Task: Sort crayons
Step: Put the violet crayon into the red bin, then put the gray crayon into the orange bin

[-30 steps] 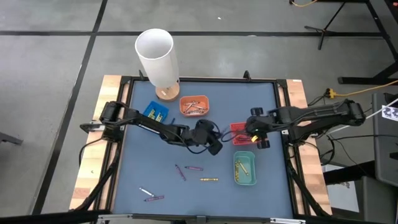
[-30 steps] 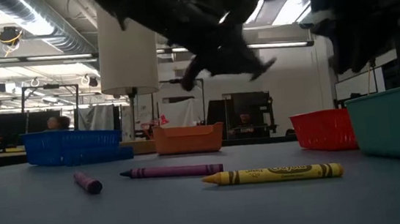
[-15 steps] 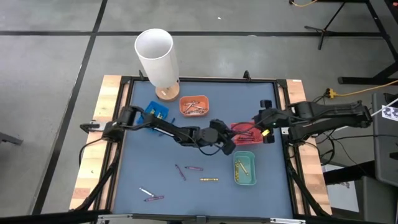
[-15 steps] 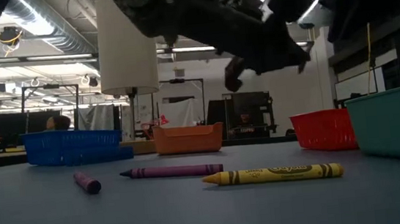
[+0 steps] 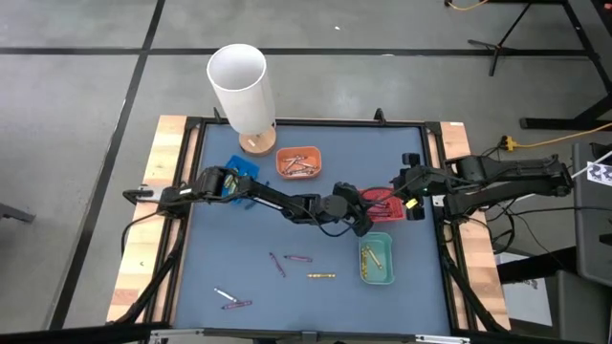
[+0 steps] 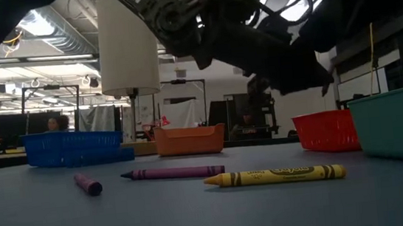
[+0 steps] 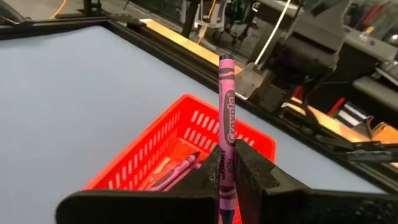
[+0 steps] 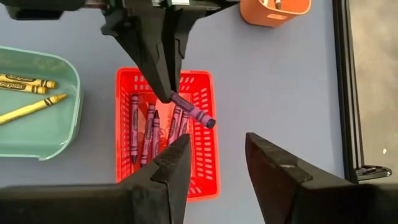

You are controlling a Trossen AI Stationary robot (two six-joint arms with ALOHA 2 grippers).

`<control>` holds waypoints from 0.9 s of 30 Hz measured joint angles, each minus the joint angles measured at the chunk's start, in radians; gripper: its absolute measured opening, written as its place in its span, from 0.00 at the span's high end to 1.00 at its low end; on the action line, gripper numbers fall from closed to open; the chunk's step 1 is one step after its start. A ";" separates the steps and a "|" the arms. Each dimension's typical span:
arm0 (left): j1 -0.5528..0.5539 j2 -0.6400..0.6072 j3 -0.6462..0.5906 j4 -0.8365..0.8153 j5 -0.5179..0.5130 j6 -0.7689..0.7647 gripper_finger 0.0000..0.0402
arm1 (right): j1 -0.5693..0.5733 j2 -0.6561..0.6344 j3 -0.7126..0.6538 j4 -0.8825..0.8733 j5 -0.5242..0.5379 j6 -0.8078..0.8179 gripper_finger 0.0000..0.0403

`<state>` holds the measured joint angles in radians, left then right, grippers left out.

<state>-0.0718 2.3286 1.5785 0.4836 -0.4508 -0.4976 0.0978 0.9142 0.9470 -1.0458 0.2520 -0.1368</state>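
My left gripper [image 7: 229,180] reaches across the table's middle and is shut on a purple crayon [image 7: 227,106], held over the red tray [image 7: 155,155]. That tray holds several purple crayons [image 8: 143,130]. My right gripper [image 8: 214,155] hangs open above the red tray's [image 5: 381,203] right side, holding nothing. Loose crayons lie flat on the blue mat: two purple [image 5: 298,258], one yellow [image 5: 321,275], and two more [image 5: 229,299] near the front left. The green tray [image 5: 376,258] holds yellow crayons. My left gripper pinches the purple crayon near one end [image 7: 225,163] between its two fingers. The fingers [image 8: 163,78] come from the table's left, slanting slightly down. The rest of the crayon [image 8: 194,111] sticks out beyond the fingertips, tilted and lifted clear above the red tray.
An orange tray [image 5: 298,162] and a blue tray [image 5: 239,172] stand at the back of the mat. A tall white cylinder [image 5: 239,86] stands on a wooden base at the far left. A raised black frame [image 5: 435,191] borders the mat.
My left gripper has gone toward the table's right edge and down, carrying the purple crayon from the mat's middle to above the red tray. My right gripper has drawn back a little toward the right edge and risen, staying open.
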 joint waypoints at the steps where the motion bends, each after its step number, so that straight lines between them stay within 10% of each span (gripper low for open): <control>1: 0.001 0.001 0.000 0.000 0.000 0.008 0.97 | 0.000 0.000 0.000 0.000 -0.001 0.000 0.62; 13: 0.001 0.001 0.000 0.004 0.000 0.121 0.96 | 0.000 0.000 0.000 0.000 -0.001 0.001 0.62; 27: 0.003 0.001 -0.001 0.004 0.000 0.142 0.70 | 0.000 0.000 0.000 0.000 -0.002 0.001 0.62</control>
<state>-0.0692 2.3295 1.5776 0.4877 -0.4511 -0.3553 0.0978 0.9138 0.9470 -1.0454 0.2501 -0.1356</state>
